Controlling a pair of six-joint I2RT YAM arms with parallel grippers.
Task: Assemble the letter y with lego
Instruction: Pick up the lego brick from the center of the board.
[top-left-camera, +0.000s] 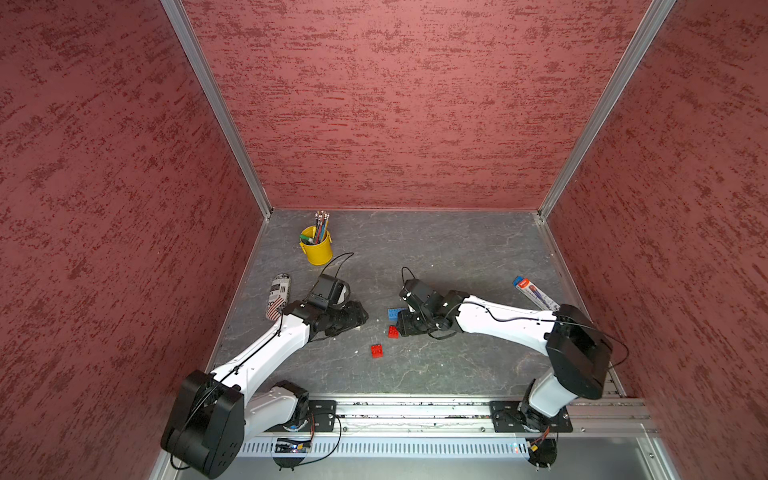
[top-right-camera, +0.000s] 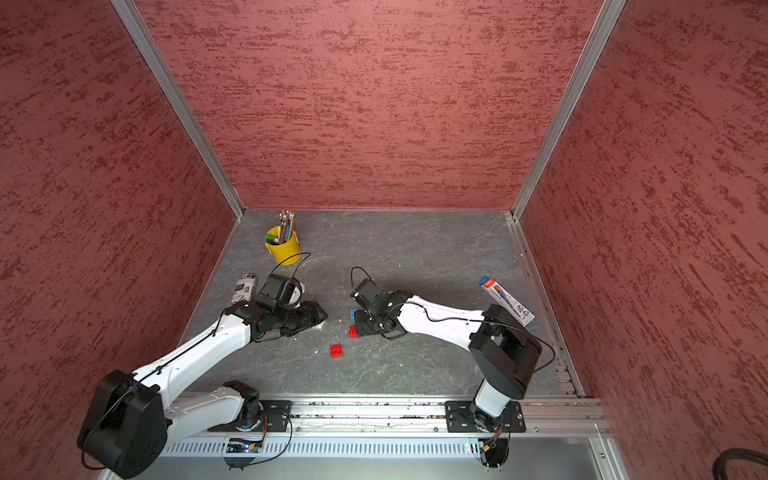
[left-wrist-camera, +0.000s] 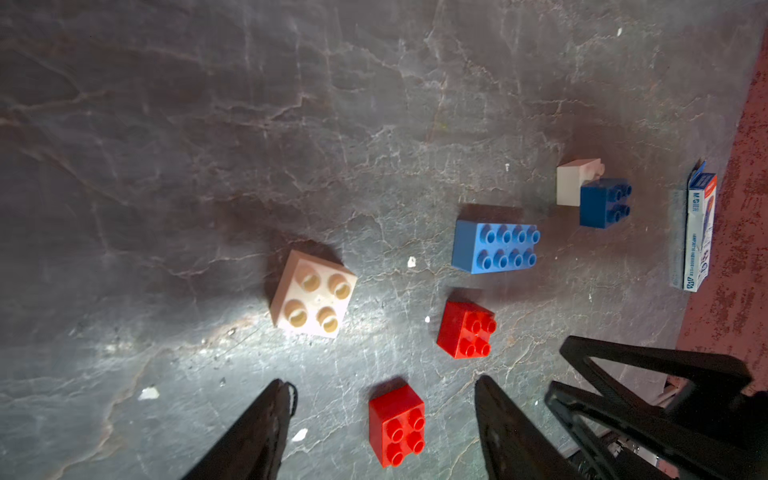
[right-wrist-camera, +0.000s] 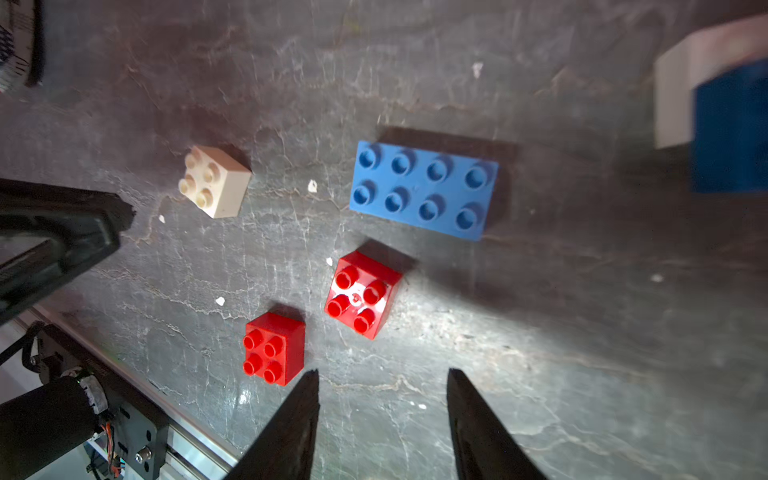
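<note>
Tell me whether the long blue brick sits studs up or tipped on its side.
Studs up. The long blue brick lies flat on the table, all eight studs showing on top in the right wrist view.

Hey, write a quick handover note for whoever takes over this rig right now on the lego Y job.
Left hand: open, empty, above the grey stone-look table.
Right hand: open, empty, beside one red square plastic brick.
Loose on the table: that brick, a second red square brick, one white square brick, the long light-blue rectangular brick.
Another white square brick touches a dark-blue square brick; joined or not, I cannot tell.
Done: no Y shape yet. Left: joining the bricks into the Y.
</note>
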